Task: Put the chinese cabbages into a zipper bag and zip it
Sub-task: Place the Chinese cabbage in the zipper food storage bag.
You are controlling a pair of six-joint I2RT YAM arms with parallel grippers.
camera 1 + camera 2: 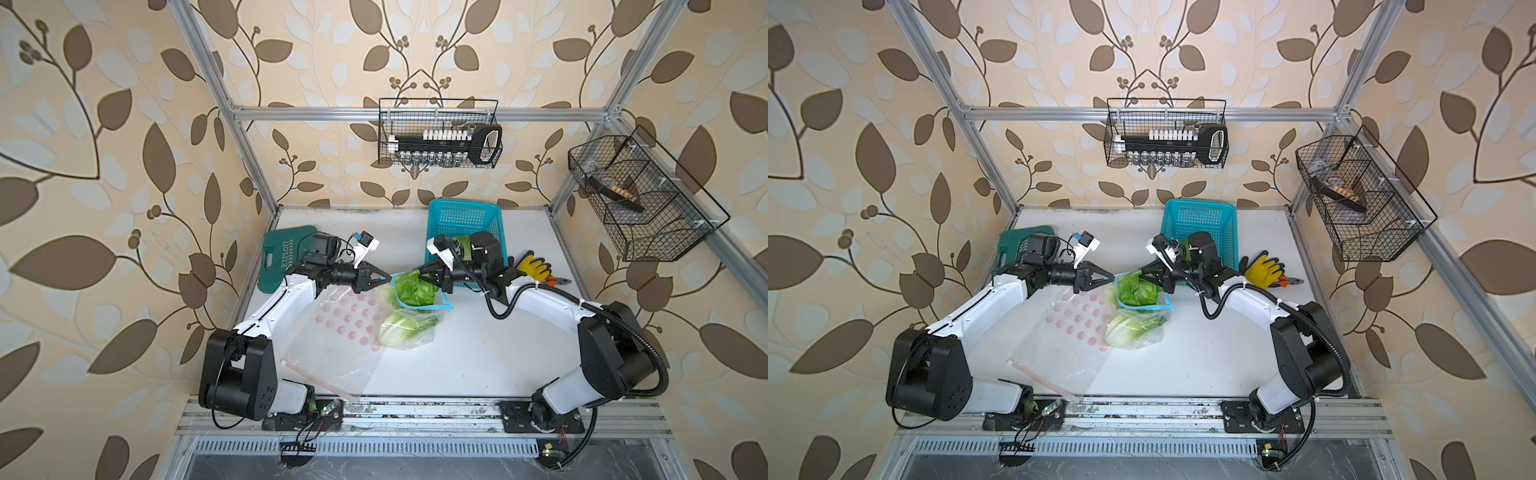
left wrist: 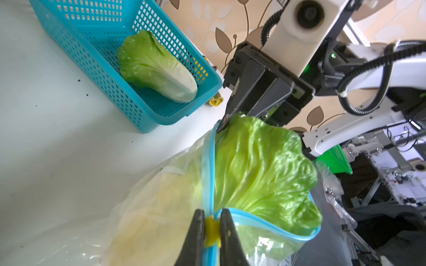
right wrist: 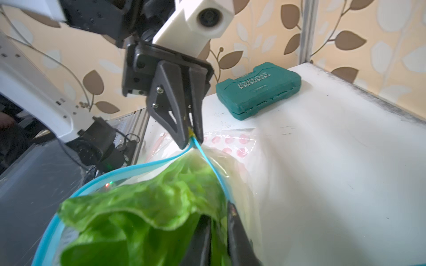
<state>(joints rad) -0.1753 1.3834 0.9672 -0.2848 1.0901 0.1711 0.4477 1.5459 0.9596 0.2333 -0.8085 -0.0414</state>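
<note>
Evidently left claw [image 3: 191,141] clamps yellow slider [image 2: 212,230] on clear blue-rimmed zipper bag [image 2: 208,175], likely to draw it along; right claw [image 2: 224,123] at far rim, probably anchoring, grip unclear; crinkled green cabbage [image 2: 260,170] pokes from mouth; another cabbage [image 2: 156,69] lies in turquoise mesh basket [image 2: 92,69]

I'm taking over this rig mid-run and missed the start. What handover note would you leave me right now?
The left gripper is shut on the yellow slider at one end of the mouth of the zipper bag.
The right gripper is at the rim's back edge, among leaves; grip unclear.
Position: first cabbage inside the bag, second cabbage poking out of its mouth, third cabbage in the blue basket.
Done: one bagged. Left: push the second in, add the third, zip.
</note>
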